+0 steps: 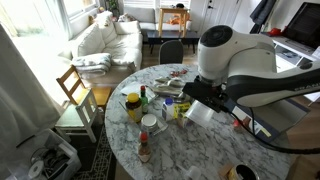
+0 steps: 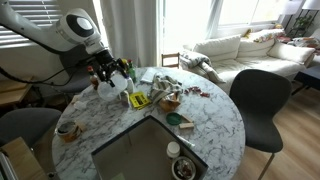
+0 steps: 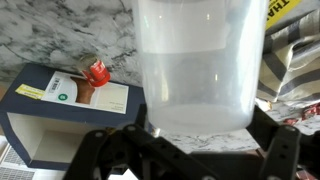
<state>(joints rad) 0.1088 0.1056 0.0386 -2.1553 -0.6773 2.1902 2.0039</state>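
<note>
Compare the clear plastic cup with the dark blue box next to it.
The cup is translucent and round; the box is opaque navy and rectangular. The cup is held up in the gripper; the box lies outside it. Only the box appears to rest on the marble table.

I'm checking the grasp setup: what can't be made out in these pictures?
Wrist view: cup rim, cut off by the top edge.
Wrist view: where the gripper touches the cup; its fingers are dark, cut by the bottom edge.
Wrist view: box print, too small.
In an exterior view: yellow-lidded jar label, too small.
</note>
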